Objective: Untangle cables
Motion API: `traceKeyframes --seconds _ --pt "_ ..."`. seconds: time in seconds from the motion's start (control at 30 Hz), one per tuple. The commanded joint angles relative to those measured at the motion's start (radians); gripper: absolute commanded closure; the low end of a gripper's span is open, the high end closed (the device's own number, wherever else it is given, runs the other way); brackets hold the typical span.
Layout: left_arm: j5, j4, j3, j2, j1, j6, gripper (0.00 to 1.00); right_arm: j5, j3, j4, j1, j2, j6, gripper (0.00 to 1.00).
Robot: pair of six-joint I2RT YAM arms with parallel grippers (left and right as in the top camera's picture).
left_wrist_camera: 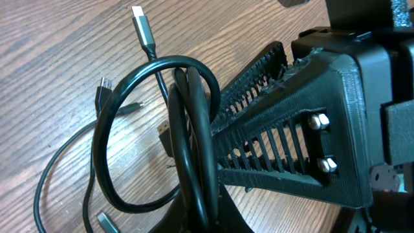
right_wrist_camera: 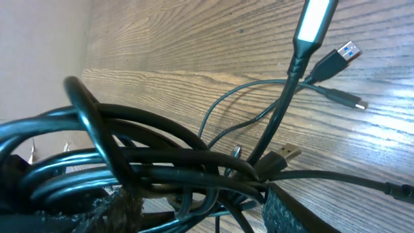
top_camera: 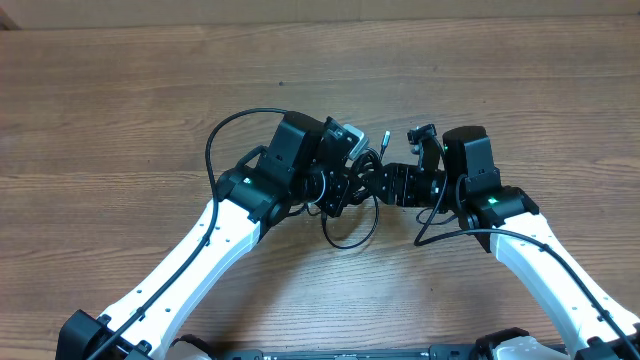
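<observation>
The cables (top_camera: 352,232) are a tangled bundle of thin black cords at the table's middle, with one loop lying toward the front. My left gripper (top_camera: 345,182) and right gripper (top_camera: 400,186) meet at the bundle, nearly touching. In the left wrist view, the left gripper (left_wrist_camera: 200,217) is shut on cords of a coiled loop (left_wrist_camera: 113,110), and a silvery plug (left_wrist_camera: 138,16) lies beyond. In the right wrist view, the right gripper (right_wrist_camera: 200,207) has several cords (right_wrist_camera: 162,155) packed between its fingers. Loose plug ends (right_wrist_camera: 343,55) lie on the table beyond.
The wooden table (top_camera: 120,120) spreads all round the arms. The right gripper's black lattice finger (left_wrist_camera: 291,129) fills the right side of the left wrist view, close against the coil. A plug tip (top_camera: 385,137) pokes out behind the grippers.
</observation>
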Motion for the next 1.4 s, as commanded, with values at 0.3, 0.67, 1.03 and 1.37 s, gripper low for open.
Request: traceKeyframes --seconds 0.3,0.67,1.03,1.37 --pt "0.008 0.008 0.014 -0.007 -0.005 -0.119 0.96 -0.024 0.017 0.054 0.004 -0.008 0.000 0.56" --pt "-0.163 -0.010 0.014 -0.007 -0.005 -0.196 0.96 -0.031 0.026 0.081 0.004 -0.108 0.002 0.64" --pt "-0.099 0.009 0.014 -0.007 -0.005 -0.193 0.96 -0.023 0.026 0.138 0.004 -0.130 -0.006 0.66" --pt "0.077 0.063 0.014 -0.007 -0.005 -0.079 0.96 0.048 0.025 0.128 0.004 -0.129 -0.009 0.65"
